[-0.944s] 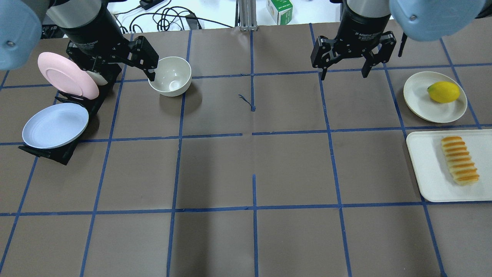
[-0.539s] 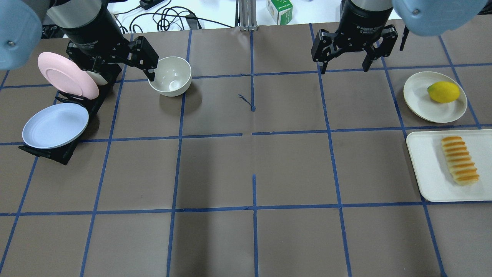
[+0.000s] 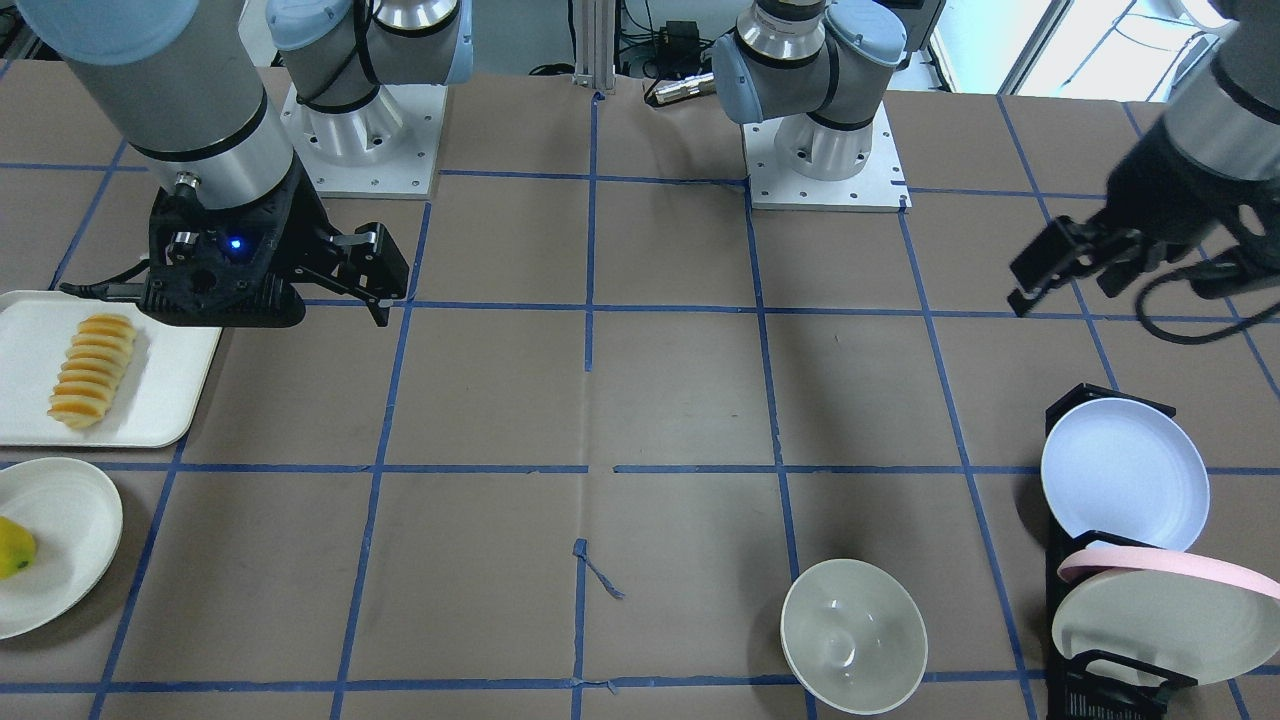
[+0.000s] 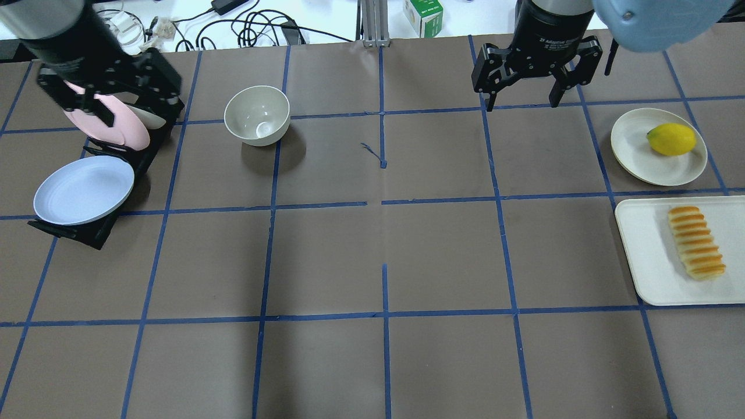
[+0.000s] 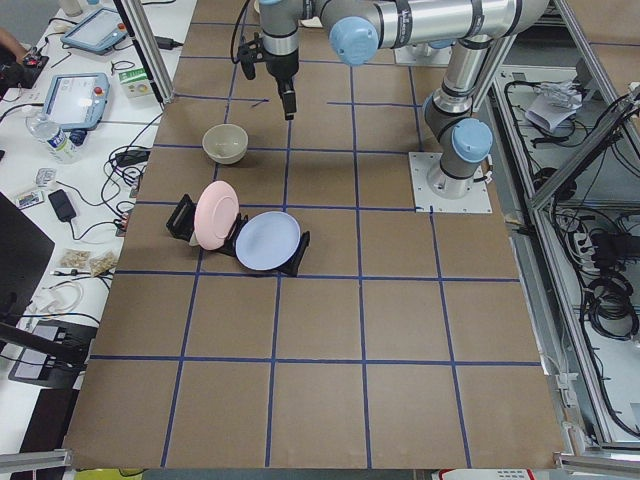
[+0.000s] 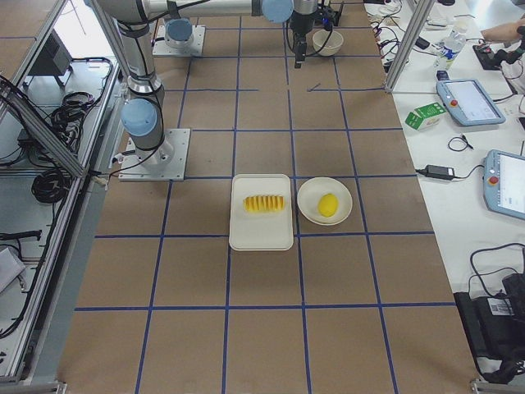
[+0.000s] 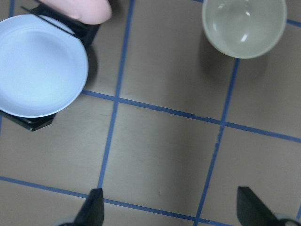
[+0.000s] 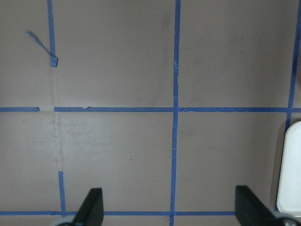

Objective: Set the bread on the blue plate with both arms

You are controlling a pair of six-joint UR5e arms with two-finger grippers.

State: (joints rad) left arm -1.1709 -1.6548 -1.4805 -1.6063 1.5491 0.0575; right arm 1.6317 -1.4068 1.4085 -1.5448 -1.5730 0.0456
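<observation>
Left arm [image 4: 64, 29] jaws spread wide, empty, near blue plate [image 4: 83, 190]; right arm [image 4: 550, 23] jaws spread wide, empty, far from bread [image 4: 696, 242]

You see bright, even overhead light on the brown paper-covered counter [image 4: 442, 262]; a soft shadow pools beside the cream-white round bowl [image 4: 257, 114], glints inside it. Daylight flares at the front-facing view's upper right corner.

Left gripper [image 4: 122, 105] hangs over the pink plate [image 4: 125, 134], masking its upper part. The white tray [image 4: 652, 256] runs off the right edge. The lemon [image 3: 14, 548] is clipped, perhaps half showing.
</observation>
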